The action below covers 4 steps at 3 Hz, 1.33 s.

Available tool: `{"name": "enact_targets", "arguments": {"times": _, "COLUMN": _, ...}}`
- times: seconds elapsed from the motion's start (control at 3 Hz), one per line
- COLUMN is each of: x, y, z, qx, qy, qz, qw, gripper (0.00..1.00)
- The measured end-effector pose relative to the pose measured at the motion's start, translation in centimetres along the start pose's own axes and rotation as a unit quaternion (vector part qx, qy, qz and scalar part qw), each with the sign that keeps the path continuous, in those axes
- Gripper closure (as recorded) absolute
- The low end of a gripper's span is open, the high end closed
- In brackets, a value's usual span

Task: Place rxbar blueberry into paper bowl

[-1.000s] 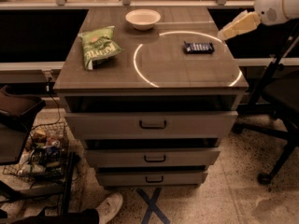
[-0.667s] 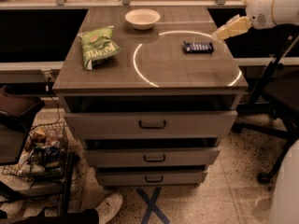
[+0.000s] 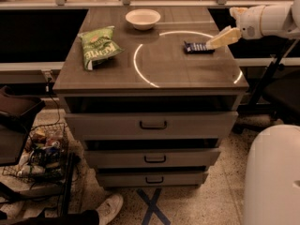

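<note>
The rxbar blueberry, a small dark blue bar, lies flat on the wooden cabinet top near its right edge. The paper bowl, off-white and round, stands at the back middle of the top. My gripper reaches in from the right on a white arm; its pale tip is just right of the bar and above it, close to the bar's right end. Whether it touches the bar cannot be told.
A green crinkled chip bag lies on the left of the top. A bright ring of light marks the surface. Drawers are below. A wire basket stands on the floor at left; a white rounded body is at lower right.
My gripper has moved left and down from beyond the cabinet's right edge, ending next to the bar's right end. The bar, bowl and chip bag have not moved.
</note>
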<state>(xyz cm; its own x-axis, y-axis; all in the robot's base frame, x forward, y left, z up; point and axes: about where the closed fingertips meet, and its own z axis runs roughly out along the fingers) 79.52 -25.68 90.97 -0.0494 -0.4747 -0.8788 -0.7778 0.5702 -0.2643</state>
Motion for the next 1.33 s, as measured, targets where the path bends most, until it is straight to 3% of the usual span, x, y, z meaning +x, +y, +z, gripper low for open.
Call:
{"name": "enact_targets", "arguments": {"times": 0.67, "x": 3.3, "y": 2.8, "z": 3.1, "qx": -0.074, "qy": -0.003, "qz": 0.015, "qw": 0.9971, "gripper": 0.0}}
{"name": "enact_targets", "arguments": {"times": 1.0, "x": 4.8, "y": 4.1, "z": 3.9, "qx": -0.102, "qy": 0.003, "qz": 0.027, "qw": 0.9944, "gripper": 0.0}}
{"name": "enact_targets", "arguments": {"times": 1.33, "x": 6.1, "y": 4.6, "z": 5.1, "qx": -0.113, "qy": 0.016, "qz": 0.051, "qw": 0.9922, "gripper": 0.04}}
